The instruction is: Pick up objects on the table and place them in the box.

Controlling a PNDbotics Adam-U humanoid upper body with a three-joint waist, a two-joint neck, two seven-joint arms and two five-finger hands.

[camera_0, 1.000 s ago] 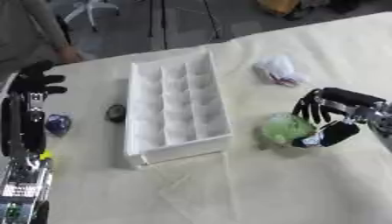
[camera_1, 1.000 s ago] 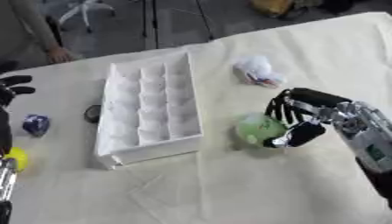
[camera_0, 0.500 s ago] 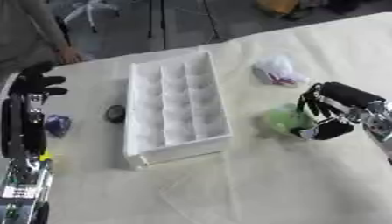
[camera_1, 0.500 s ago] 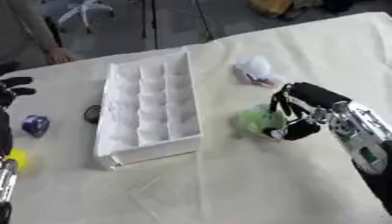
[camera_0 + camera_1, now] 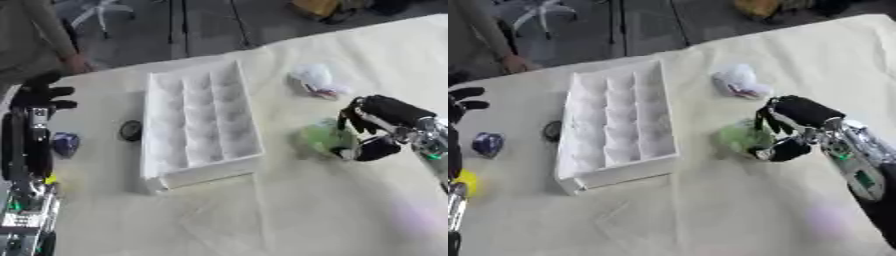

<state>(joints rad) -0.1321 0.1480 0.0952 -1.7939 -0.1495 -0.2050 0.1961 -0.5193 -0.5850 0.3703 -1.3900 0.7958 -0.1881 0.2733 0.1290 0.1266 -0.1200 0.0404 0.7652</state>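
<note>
Right hand (image 5: 378, 131), black with silver joints, is curled round a pale green, soft-looking lump (image 5: 321, 137), fingers over its top and thumb against its near side, on the cream cloth-covered table (image 5: 289, 210) right of centre. Not far from this hand, just beyond the green lump, lies a crumpled white plastic bag with a touch of red (image 5: 313, 80).

To the left, well apart from the hand, stands a long white plastic box divided into small compartments (image 5: 200, 122), running from near to far; I cannot tell whether any compartment holds anything. Just beside the box's left wall lies a small dark round disc (image 5: 131, 130). Farther left sits a small dark blue object (image 5: 486, 143), and near it, at the left edge, a bright yellow object (image 5: 463, 181), only partly seen.

Left hand (image 5: 44, 97) shows at the far left, black fingers spread and straight, holding nothing, raised above its arm along the left edge.
</note>
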